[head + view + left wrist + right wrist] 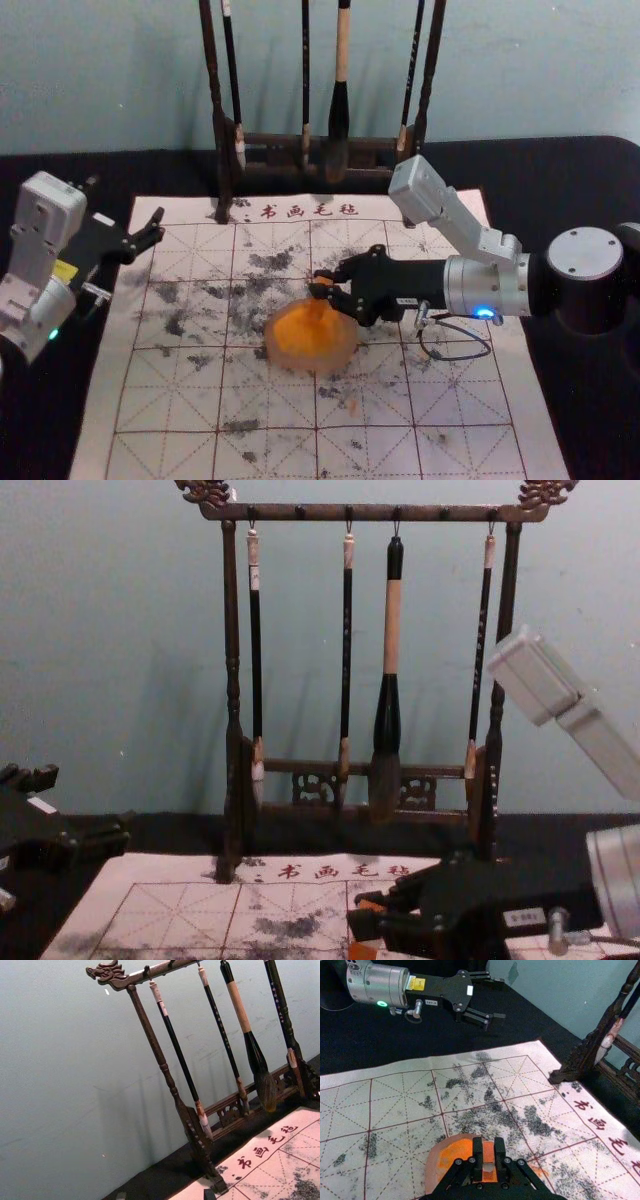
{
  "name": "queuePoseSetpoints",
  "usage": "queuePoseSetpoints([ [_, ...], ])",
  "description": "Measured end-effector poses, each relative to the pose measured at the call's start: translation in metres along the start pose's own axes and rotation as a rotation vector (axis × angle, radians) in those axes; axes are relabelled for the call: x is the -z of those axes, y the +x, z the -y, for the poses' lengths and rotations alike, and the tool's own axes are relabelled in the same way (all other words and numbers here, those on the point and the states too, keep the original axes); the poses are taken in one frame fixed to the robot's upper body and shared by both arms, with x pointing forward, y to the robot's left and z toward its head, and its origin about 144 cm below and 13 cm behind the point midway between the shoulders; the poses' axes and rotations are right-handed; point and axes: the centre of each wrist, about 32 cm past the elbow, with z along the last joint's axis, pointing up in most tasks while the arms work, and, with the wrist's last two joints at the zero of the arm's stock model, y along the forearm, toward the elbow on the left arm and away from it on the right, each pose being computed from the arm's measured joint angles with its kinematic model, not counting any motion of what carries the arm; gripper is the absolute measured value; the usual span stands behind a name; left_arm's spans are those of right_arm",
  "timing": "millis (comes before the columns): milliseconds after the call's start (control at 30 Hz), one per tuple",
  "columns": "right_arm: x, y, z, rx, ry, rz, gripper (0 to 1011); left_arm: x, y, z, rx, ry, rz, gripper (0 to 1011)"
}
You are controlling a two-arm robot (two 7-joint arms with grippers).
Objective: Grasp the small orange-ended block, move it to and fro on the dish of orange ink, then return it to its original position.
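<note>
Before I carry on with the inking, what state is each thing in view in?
Right pincer, shut on the orange block
Orange block, gripped over the dish; ink contact unclear
Left pincer, open, empty, off at the left
Dish, on the mat, with orange ink in it
Mat, spread out, dark-smudged
Rack, upright
Four brushes, hanging from the rack

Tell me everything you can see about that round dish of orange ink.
The dish looks round, shallow and translucent, with a pale pinkish rim around bright orange ink. It lies flat on the white gridded mat. Above it, the right gripper holds the small orange-ended block; whether they touch, I can't tell.
</note>
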Motion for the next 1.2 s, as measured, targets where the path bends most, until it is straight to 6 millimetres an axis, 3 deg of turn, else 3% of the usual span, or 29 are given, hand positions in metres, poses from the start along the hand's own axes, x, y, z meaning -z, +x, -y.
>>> queuePoseSetpoints([
  [800,0.006,-0.009,0.02,-0.03,-0.002,0.007,144,0.0,0.0,0.0,0.0,0.0,0.0,1001],
  [1200,0.005,-0.016,0.011,-0.068,0.013,0.002,144,0.0,0.0,0.0,0.0,0.0,0.0,1001],
])
